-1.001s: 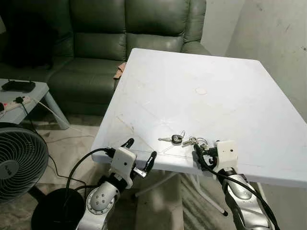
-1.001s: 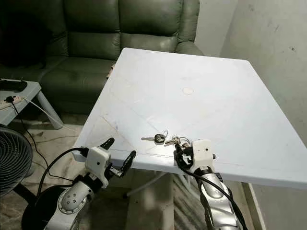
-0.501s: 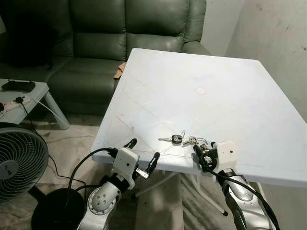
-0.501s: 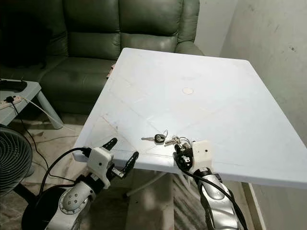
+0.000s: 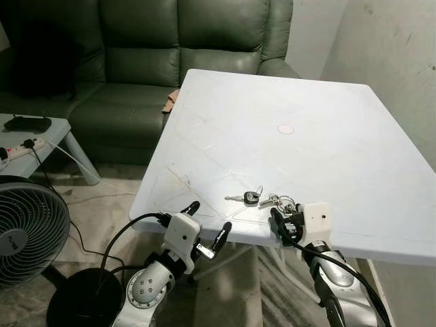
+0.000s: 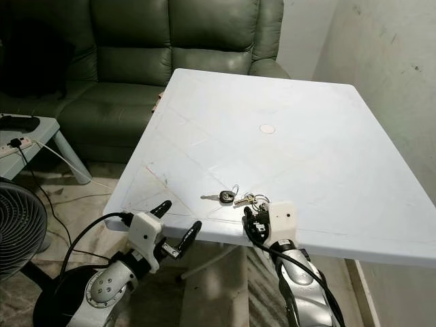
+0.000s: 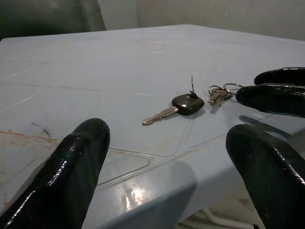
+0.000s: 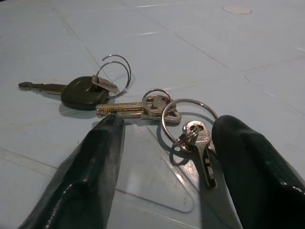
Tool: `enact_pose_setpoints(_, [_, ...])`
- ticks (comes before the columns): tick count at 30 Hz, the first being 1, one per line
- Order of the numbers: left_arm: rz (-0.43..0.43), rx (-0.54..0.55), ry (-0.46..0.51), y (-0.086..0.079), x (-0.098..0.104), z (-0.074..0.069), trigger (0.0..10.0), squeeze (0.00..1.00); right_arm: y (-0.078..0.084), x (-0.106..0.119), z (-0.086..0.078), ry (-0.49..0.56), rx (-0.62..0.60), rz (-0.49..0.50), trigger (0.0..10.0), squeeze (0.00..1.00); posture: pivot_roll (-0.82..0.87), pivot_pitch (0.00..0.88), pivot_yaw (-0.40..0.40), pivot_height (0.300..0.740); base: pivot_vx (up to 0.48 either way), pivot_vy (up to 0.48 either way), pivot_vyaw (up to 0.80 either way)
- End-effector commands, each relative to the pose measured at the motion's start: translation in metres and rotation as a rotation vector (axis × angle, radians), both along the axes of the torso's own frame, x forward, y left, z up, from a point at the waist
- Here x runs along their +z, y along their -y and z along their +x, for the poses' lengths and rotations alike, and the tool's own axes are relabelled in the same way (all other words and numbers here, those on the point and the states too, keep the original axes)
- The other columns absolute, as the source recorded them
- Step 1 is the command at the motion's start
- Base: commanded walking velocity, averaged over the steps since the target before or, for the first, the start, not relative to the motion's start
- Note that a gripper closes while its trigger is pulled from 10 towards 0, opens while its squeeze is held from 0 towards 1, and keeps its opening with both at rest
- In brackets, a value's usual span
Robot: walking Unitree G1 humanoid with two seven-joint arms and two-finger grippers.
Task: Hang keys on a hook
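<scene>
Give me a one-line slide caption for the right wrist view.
Open right gripper straddling the keys lying on the white table.

From my station the head views are sharp but unevenly lit, with no motion blur. The white table (image 5: 320, 136) is the brightest thing, its top close to washed out toward the far edge, while the dark green sofa (image 5: 170, 48) beyond it sinks into shade. In the left wrist view I get small glare spots on the table's near edge and on the glossy black fingers (image 7: 71, 171), which are soft and out of focus. In the right wrist view the keys (image 8: 143, 107) are crisp and cast short soft shadows.
</scene>
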State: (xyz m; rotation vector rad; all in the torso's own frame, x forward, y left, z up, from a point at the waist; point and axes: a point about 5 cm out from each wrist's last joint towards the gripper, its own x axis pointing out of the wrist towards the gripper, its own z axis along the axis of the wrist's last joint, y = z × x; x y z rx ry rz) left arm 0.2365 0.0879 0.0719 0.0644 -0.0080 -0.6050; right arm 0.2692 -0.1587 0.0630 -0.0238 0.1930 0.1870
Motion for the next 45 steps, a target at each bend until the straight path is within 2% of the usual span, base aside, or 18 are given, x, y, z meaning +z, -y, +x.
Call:
enact_pose_setpoints(1, [-0.001,-0.009,0.010,0.002,0.004,0.000,10.0,0.00,0.001,0.005,0.001,0.013,-0.016,-0.002,0.0,0.00,-0.03,0.000,-0.018,0.740,0.000,0.000,0.00])
enact_pose_setpoints(11, [0.001,-0.007,0.006,0.002,0.003,-0.001,10.0,0.00,-0.001,0.005,0.002,-0.002,-0.021,-0.003,0.0,0.00,-0.03,0.000,-0.022,0.740,0.000,0.000,0.00])
enact_pose_setpoints(13, [0.001,-0.002,0.006,0.001,0.004,0.000,10.0,0.00,-0.001,0.005,0.003,-0.007,-0.031,-0.005,0.7,0.00,-0.03,0.000,-0.024,0.740,0.000,0.000,0.00])
enact_pose_setpoints(18, [0.000,0.002,0.006,0.001,0.004,-0.001,10.0,0.00,-0.002,0.005,0.004,-0.010,-0.036,-0.010,0.2,0.00,-0.02,0.000,-0.024,0.740,0.000,0.000,0.00])
enact_pose_setpoints(19, [0.001,0.004,0.006,0.001,0.004,-0.001,10.0,0.00,-0.002,0.004,0.004,-0.013,-0.038,-0.009,1.0,0.00,-0.02,0.000,-0.025,0.740,0.000,0.000,0.00])
enact_pose_setpoints(21, [0.001,0.007,0.006,0.001,0.004,0.000,10.0,0.00,-0.003,0.004,0.004,-0.015,-0.038,-0.006,0.4,0.00,-0.02,0.000,-0.024,0.740,0.000,0.000,0.00])
enact_pose_setpoints(25, [0.002,0.013,0.006,0.000,0.005,0.000,10.0,0.00,-0.003,0.004,0.005,-0.021,-0.051,-0.007,0.7,0.00,-0.02,0.000,-0.024,0.740,0.000,0.000,0.00])
enact_pose_setpoints(26, [0.001,0.014,0.007,0.000,0.005,-0.001,10.0,0.00,-0.003,0.003,0.005,-0.026,-0.055,-0.005,2.0,0.00,-0.02,0.000,-0.024,0.740,0.000,0.000,0.00])
enact_pose_setpoints(27, [0.001,0.015,0.006,0.000,0.005,-0.001,10.0,0.00,-0.003,0.003,0.005,-0.028,-0.056,-0.005,2.0,0.00,-0.02,0.000,-0.024,0.740,0.000,0.000,0.00])
enact_pose_setpoints(28, [0.001,0.016,0.006,-0.001,0.005,-0.001,10.0,0.00,-0.003,0.003,0.005,-0.031,-0.057,-0.011,5.1,0.00,-0.01,0.000,-0.023,0.740,0.000,0.000,0.00])
enact_pose_setpoints(29, [0.002,0.017,0.007,-0.001,0.005,-0.001,10.0,0.00,-0.003,0.002,0.006,-0.038,-0.061,-0.015,6.6,0.00,-0.01,0.000,-0.023,0.740,0.000,0.000,0.00])
enact_pose_setpoints(30, [0.002,0.017,0.007,-0.001,0.005,-0.001,10.0,0.00,-0.003,0.002,0.006,-0.038,-0.061,-0.015,6.6,0.00,-0.01,0.000,-0.023,0.740,0.000,0.000,0.00])
enact_pose_setpoints(31, [0.003,0.018,0.006,-0.001,0.005,-0.001,10.0,0.00,-0.003,0.001,0.006,-0.045,-0.066,-0.018,10.0,0.00,-0.01,0.000,-0.023,0.740,0.000,0.000,0.00])
enact_pose_setpoints(35, [0.005,0.020,0.006,-0.001,0.005,-0.001,10.0,0.00,-0.002,0.000,0.008,-0.046,-0.077,0.015,10.0,0.00,-0.01,0.000,-0.023,0.740,0.000,0.000,0.00])
enact_pose_setpoints(36, [0.005,0.020,0.006,-0.001,0.005,-0.001,10.0,0.00,0.000,0.001,0.008,-0.047,-0.091,0.022,10.0,0.06,-0.01,0.000,-0.023,0.740,0.000,0.000,0.00])
enact_pose_setpoints(37, [0.005,0.021,0.005,-0.001,0.005,-0.001,10.0,0.00,0.001,0.001,0.009,-0.047,-0.107,0.020,10.0,0.37,-0.01,0.000,-0.023,0.740,0.000,0.000,0.00])
enact_pose_setpoints(38, [0.006,0.022,0.005,-0.001,0.005,-0.001,10.0,0.00,0.004,0.003,0.011,-0.030,-0.126,0.040,10.0,1.00,-0.01,0.000,-0.023,0.740,0.000,0.000,0.00])
enact_pose_setpoints(45, [0.006,0.020,0.006,-0.001,0.006,0.000,10.0,0.00,0.007,0.007,0.013,-0.002,-0.114,0.052,10.0,1.00,-0.01,0.000,-0.022,0.740,0.000,0.000,0.00])
